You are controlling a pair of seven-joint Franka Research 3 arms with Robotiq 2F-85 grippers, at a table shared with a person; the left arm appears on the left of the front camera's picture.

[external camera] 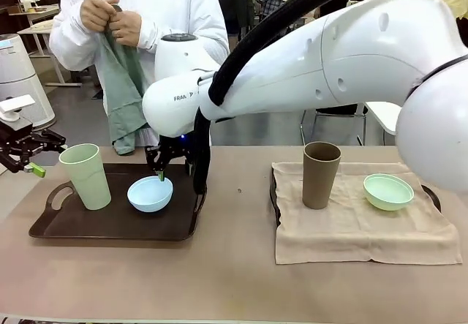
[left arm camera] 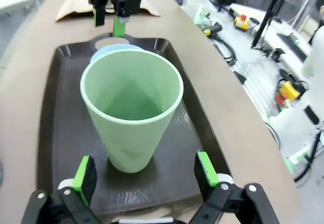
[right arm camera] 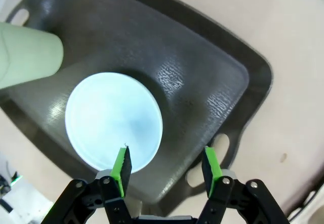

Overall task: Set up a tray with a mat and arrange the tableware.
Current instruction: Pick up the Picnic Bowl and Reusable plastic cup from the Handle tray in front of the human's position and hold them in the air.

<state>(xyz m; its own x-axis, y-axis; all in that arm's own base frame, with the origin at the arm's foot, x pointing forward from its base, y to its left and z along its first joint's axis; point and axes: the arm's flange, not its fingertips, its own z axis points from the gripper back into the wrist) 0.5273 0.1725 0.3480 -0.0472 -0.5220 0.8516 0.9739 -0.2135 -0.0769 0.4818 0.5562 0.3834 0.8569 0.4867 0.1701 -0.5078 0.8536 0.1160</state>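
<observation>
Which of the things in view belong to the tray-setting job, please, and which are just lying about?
Job: pale green cup, light blue bowl, bare dark tray, brown cup, mint green bowl, beige mat, green cloth in the person's hands.
Lying about: white chair, white machine.

Pale green cup (external camera: pixel 85 175) and light blue bowl (external camera: pixel 150 193) sit upright on the bare dark tray (external camera: pixel 110 225). Brown cup (external camera: pixel 320 174) and mint bowl (external camera: pixel 388 191) sit on the beige mat (external camera: pixel 358 229) covering the other tray.
</observation>
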